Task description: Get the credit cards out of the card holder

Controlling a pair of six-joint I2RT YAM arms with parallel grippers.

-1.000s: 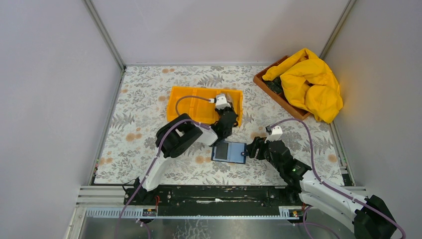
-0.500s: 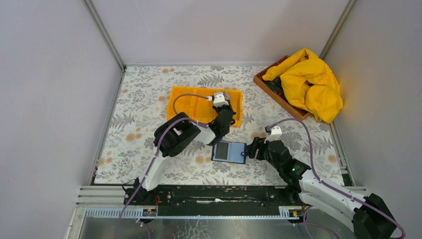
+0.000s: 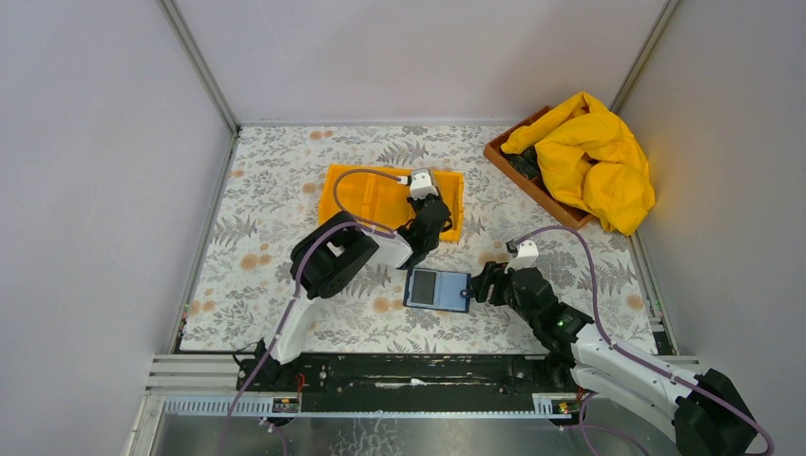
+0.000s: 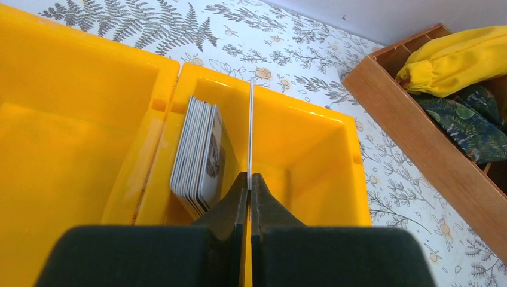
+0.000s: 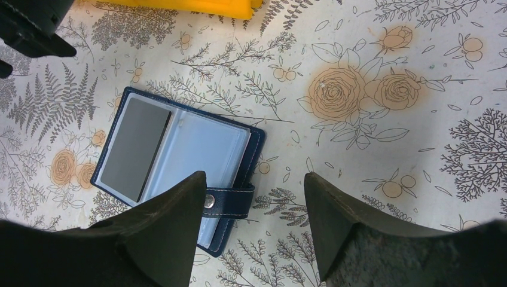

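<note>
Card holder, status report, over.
Left claw shut on card over tray, beside stacked cards. Right claw open over card holder; grey card inside. Nothing blocking.

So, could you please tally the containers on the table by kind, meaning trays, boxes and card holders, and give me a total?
orange tray: 1
wooden box: 1
card holder: 1
Total: 3
</note>
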